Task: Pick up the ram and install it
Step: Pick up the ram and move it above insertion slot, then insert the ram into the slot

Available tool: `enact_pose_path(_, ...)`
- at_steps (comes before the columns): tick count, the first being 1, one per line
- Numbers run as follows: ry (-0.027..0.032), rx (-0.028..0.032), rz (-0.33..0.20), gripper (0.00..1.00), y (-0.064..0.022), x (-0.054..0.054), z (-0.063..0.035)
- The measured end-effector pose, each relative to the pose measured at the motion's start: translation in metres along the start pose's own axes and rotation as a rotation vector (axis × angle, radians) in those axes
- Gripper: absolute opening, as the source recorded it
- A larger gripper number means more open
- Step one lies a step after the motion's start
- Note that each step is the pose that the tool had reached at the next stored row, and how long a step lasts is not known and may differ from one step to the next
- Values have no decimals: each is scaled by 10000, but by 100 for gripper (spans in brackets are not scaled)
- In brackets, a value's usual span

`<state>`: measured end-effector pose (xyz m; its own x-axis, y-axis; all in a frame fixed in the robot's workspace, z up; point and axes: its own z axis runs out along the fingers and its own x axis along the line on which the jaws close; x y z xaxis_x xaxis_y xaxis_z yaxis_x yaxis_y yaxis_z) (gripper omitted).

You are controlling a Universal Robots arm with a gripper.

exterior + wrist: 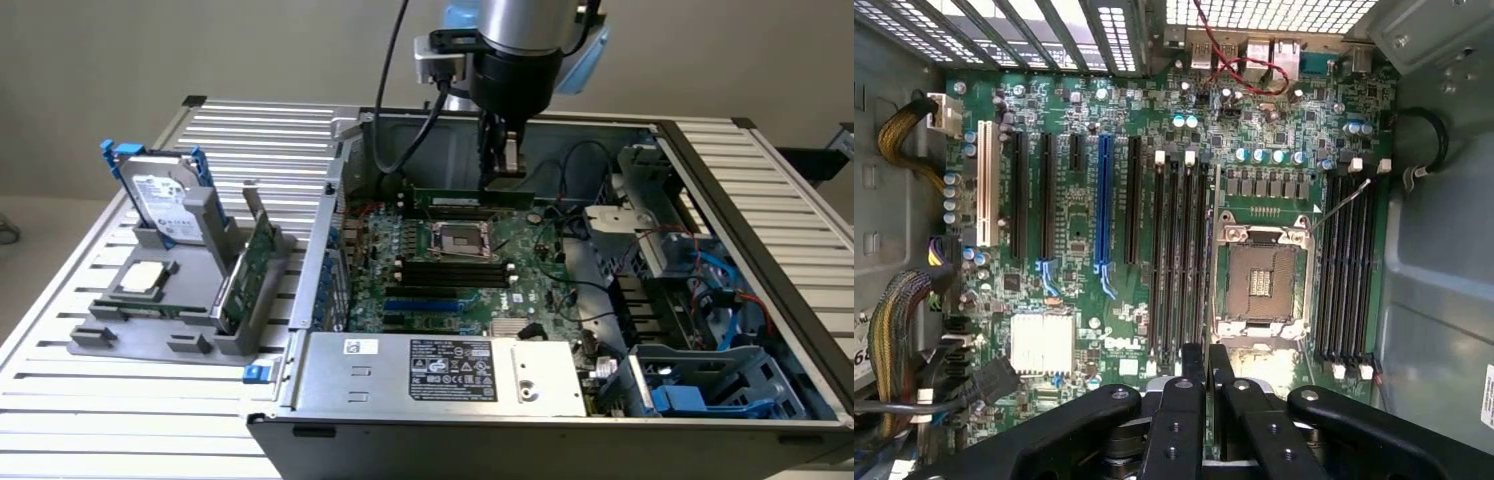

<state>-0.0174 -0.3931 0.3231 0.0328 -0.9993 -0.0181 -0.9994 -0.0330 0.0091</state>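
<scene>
Open case (534, 450) holds one motherboard (534, 290). Fingers (1179, 400) grasp one ram (461, 198) near the socket (461, 238).

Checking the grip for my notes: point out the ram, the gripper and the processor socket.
the ram (454, 198), exterior view, green face.
the gripper (503, 180), exterior view, between fingertips.
the processor socket (1259, 282), wrist view, its centre.

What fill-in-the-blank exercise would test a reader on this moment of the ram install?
1. The claw holds the ram above the ____.
2. The CPU socket is ____.
3. The hard drive outside the computer stands in a ____ bracket.

Missing words: motherboard; empty; blue.
</scene>
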Motion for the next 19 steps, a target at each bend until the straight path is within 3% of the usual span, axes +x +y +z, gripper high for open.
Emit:
enact_pose_path(5, 0, -48, 27, 14, 11, 6, 3)
enact_pose_path(19, 2, -50, 27, 14, 11, 7, 4)
